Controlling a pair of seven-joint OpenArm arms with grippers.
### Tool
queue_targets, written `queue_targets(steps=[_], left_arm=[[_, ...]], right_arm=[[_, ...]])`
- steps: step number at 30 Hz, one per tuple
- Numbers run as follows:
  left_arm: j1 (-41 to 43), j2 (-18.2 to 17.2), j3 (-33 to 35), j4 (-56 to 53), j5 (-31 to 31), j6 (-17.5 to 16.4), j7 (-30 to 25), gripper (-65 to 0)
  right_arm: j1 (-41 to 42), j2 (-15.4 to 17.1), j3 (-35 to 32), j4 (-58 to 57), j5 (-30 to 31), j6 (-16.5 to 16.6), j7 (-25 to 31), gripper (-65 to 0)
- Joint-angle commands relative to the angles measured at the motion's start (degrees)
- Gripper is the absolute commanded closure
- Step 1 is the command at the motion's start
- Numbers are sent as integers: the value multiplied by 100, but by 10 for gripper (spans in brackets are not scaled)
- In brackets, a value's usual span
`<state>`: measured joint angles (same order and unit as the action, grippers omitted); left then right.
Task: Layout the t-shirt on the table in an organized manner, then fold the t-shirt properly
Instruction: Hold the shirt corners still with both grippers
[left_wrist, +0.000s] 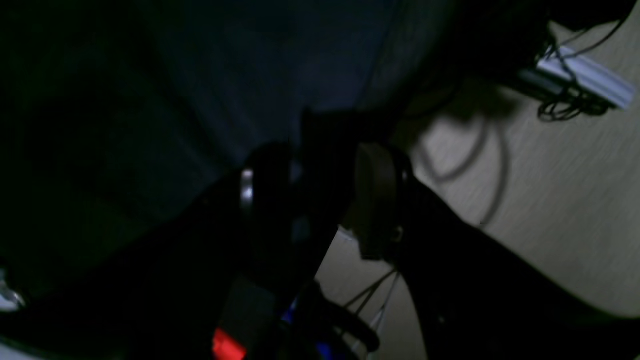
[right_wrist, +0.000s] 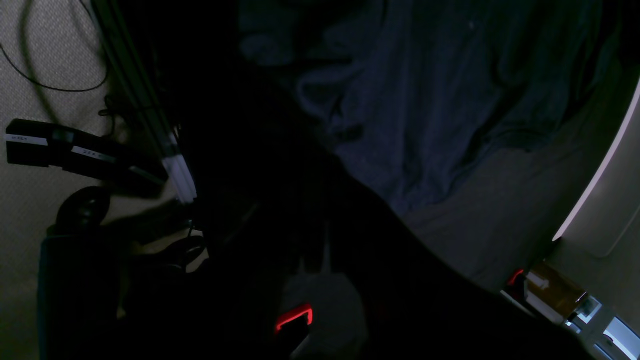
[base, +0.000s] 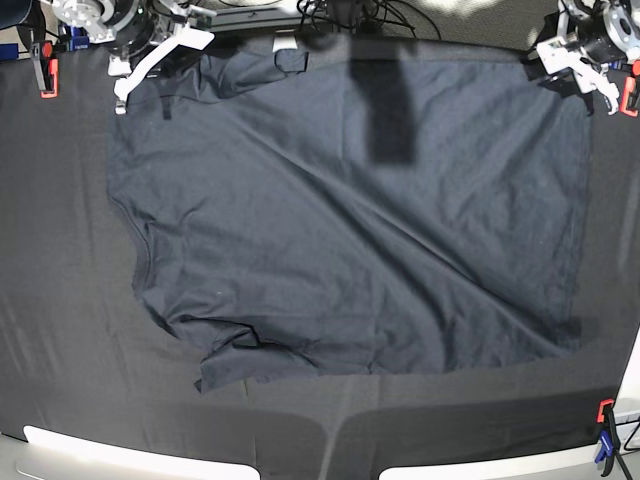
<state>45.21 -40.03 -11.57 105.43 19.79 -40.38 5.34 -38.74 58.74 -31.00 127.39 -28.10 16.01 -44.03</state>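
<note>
The dark grey t-shirt (base: 340, 230) lies spread across most of the table (base: 60, 300), with long diagonal creases and a rumpled, folded-under corner at the front left. My right gripper (base: 125, 92) sits at the shirt's far left corner with its fingers together. Whether it pinches cloth does not show. Its wrist view is nearly black below wrinkled shirt cloth (right_wrist: 425, 115). My left gripper (base: 580, 70) hovers at the far right corner. Its jaws stand apart in the left wrist view (left_wrist: 320, 200), above dark cloth and the table's edge.
Red clamps (base: 45, 75) (base: 628, 95) grip the far corners of the table. A red and blue clamp (base: 604, 430) holds the front right corner. White rim (base: 150, 455) runs along the front edge. Beyond the far edge lies pale floor with cables (left_wrist: 550, 200).
</note>
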Motion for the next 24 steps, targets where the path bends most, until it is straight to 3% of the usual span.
queue_targets(steps=[1,8,11,24], left_arm=[[33,-79,-33,44,-33,38,-74,-233],[31,-79,-33,-35,-31,179,-66,-232],[-7,-79,-33,-177,-33,533,-68,-232],[-431,-81,-33,-835,-33,544,-66,-232]], right_arm=[[-2,79,35,90,-46,-66,2,0],[-2,79,35,90,-46,-66,4,0],[-2,79,35,90,-46,-66,2,0],[-2,76,35,90,-46,-66,2,0]])
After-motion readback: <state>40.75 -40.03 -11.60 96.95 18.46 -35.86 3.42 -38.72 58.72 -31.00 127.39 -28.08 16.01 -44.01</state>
